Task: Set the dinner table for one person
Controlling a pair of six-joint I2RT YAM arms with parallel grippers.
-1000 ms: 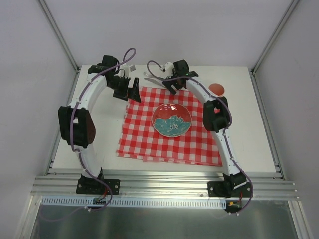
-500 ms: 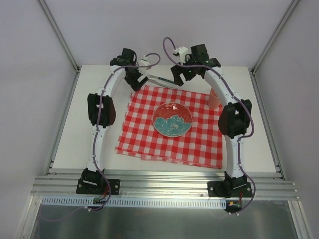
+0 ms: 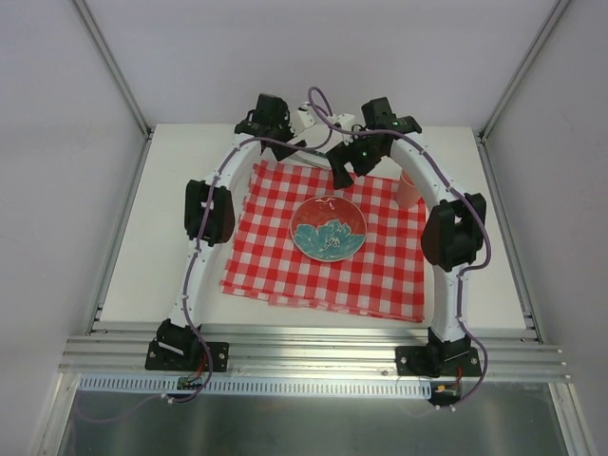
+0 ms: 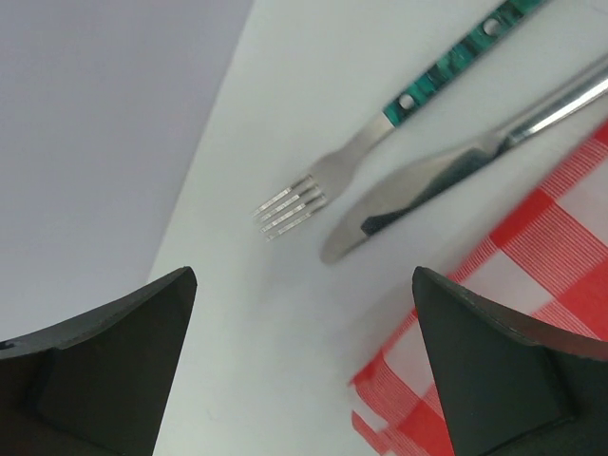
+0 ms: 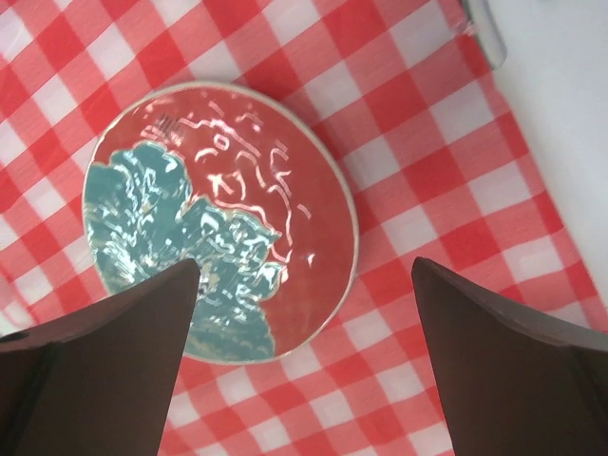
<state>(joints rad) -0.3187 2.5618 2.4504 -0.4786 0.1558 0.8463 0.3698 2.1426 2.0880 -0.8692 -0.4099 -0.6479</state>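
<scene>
The off-white dinner table carries a red-and-white checked cloth with a red and teal plate on it. A pink cup stands at the cloth's far right corner. In the left wrist view a fork with a green patterned handle and a knife lie on bare table beside the cloth corner. My left gripper hangs open over the bare table just short of them. My right gripper is open above the plate, holding nothing.
Both arms arch over the cloth's far edge, with the left gripper and right gripper close together. Grey walls enclose the table on three sides. An aluminium rail runs along the near edge.
The left arm has swung right from the far left corner to the cutlery. The right arm has straightened and its gripper has risen over the cloth near the plate, uncovering the cup.
</scene>
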